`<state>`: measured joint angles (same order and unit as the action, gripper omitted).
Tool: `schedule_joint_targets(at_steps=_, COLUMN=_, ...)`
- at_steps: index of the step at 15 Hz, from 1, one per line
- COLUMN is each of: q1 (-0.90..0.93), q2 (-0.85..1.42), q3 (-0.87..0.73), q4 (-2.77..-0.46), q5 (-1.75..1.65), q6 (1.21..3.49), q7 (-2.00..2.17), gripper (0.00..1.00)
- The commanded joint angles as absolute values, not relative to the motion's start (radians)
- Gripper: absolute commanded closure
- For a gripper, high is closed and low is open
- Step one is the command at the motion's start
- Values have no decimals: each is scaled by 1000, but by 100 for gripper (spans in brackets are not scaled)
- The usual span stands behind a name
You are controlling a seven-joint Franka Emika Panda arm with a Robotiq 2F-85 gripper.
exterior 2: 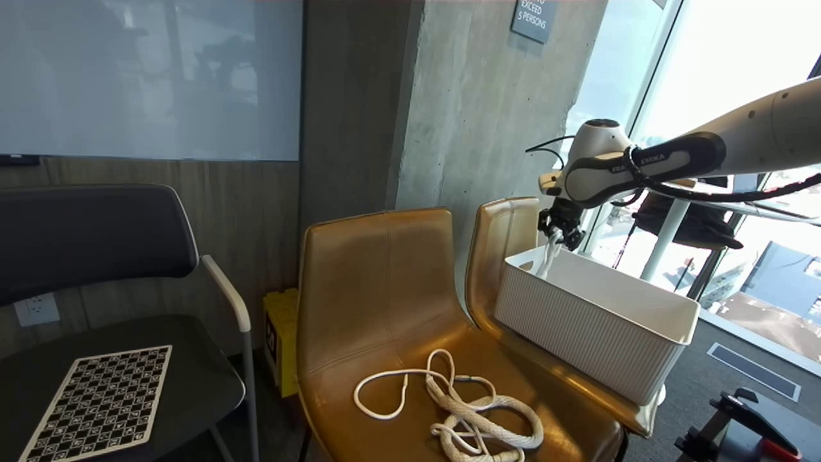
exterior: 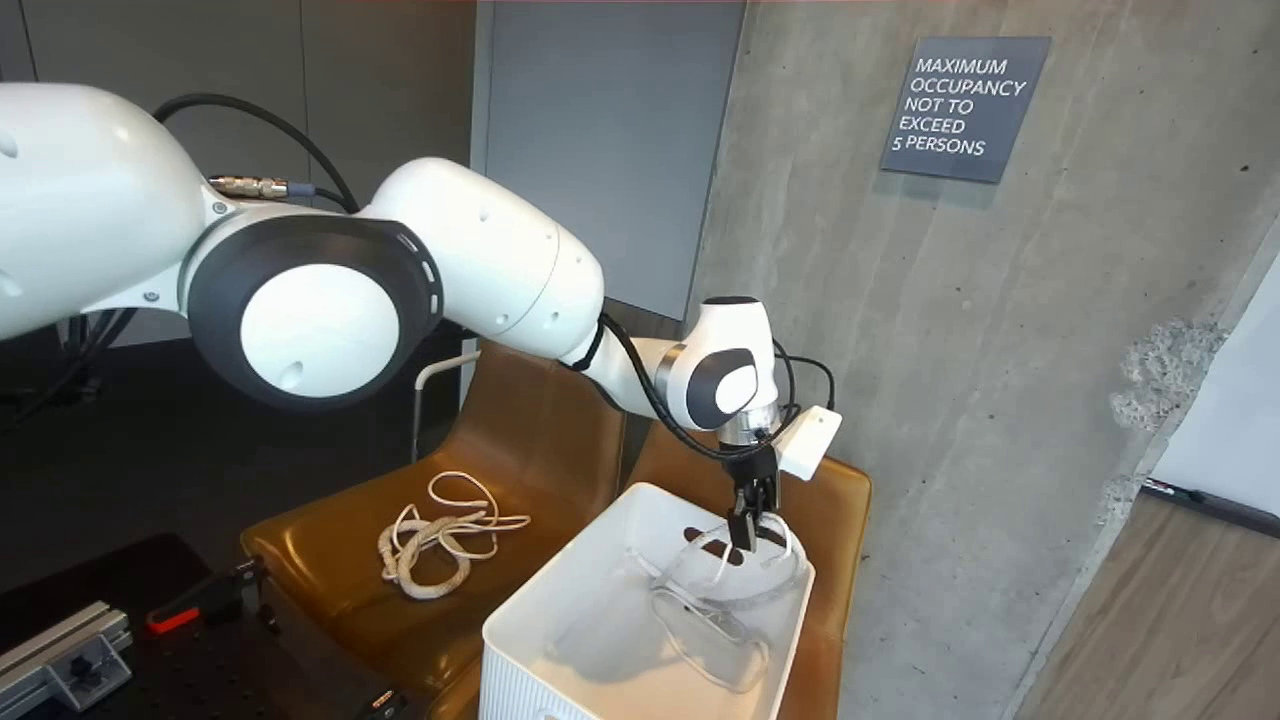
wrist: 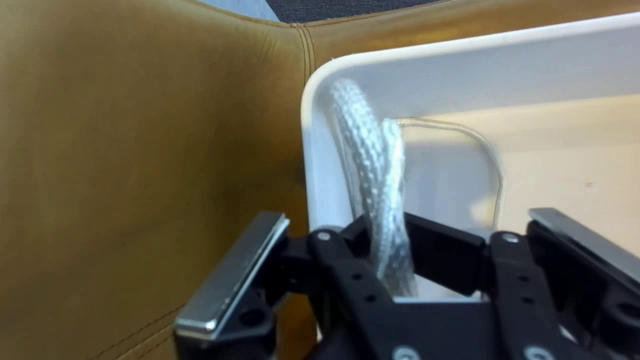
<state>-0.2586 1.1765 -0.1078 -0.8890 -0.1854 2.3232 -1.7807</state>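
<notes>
White rope [wrist: 361, 140] in gripper [wrist: 387, 235], "MAXIMUM OCCUPANCY" sign [exterior: 966, 108], "EMIKA" arm [exterior 2: 702, 152]

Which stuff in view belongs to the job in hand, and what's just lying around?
In the job, apparently:
gripper
white rope it grips
white bin under it

Just lying about:
checkered board
yellow box
rope coil (untouched; possibly related)

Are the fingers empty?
No, in the wrist view the fingers are closed on a white rope.
</notes>
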Motion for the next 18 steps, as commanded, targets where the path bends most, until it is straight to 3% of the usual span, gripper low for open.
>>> schedule_joint_targets(at_steps=1, q1=-189, q2=1005, q3=-144, q4=-1130, q5=-220, q6=2428, q7=-1680, gripper=100)
schedule_joint_targets(at_steps=12, q1=67, q2=586, q3=-146, q4=-1593, q5=-376, q6=2396, q7=-1110, gripper=100)
schedule_joint_targets(at_steps=18, q1=169, q2=392, q3=-20, q4=-1727, q5=-459, q6=2369, q7=-950, gripper=100)
